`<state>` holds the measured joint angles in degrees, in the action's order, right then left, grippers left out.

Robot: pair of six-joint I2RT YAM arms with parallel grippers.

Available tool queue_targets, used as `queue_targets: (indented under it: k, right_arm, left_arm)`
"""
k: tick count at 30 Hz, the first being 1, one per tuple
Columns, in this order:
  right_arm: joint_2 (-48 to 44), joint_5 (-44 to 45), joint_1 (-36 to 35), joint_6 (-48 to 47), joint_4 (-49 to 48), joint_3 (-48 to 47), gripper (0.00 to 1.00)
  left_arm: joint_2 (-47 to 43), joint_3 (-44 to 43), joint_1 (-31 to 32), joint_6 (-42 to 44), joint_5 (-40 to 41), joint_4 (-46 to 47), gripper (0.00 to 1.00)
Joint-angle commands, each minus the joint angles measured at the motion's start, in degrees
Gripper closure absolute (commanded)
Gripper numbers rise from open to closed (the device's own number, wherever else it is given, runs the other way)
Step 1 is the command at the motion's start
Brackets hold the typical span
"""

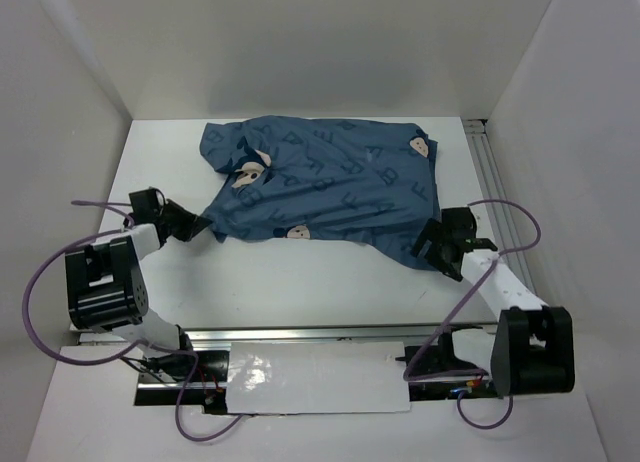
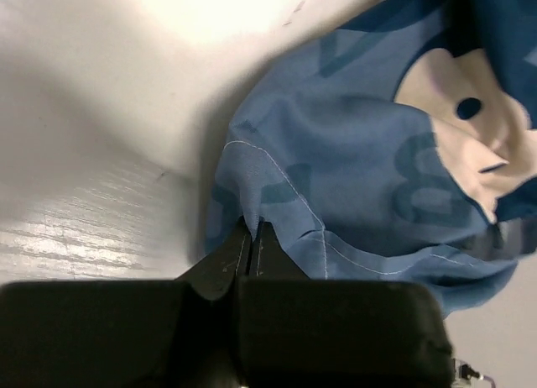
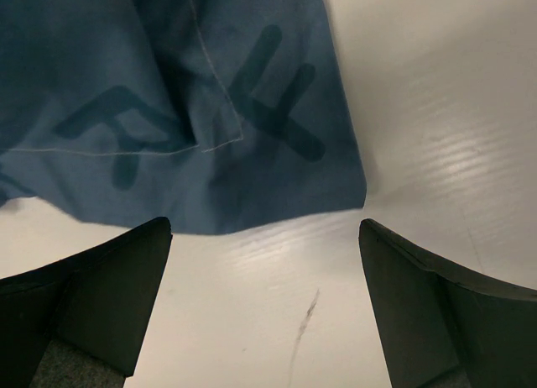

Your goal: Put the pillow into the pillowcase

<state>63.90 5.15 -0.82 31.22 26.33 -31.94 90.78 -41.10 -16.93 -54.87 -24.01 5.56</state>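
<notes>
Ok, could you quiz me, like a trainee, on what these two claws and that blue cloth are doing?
1. True or false: the left gripper is shut on the edge of the pillowcase.
2. The right gripper is: A) open, near the cloth's corner; B) shut on the cloth; C) out of view.
3. Fill in: the pillowcase lies on the white ___.
Key: 1 true; 2 A; 3 table.
</notes>
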Motion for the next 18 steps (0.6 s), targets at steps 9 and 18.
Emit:
queue_targets:
  k: [9,18]
  right_arm:
    - [12.5,8.6,0.3,-3.5,-10.5,-5.5,0.00]
    - [19.8,7.7,-2.9,-2.9,-12.9,-7.9,0.22]
  left_arm:
    - [-9.0,2.9,0.1,6.5,3.8,2.7,1.00]
    - [-9.5,3.4,0.6,8.4,4.3,2.7,1.00]
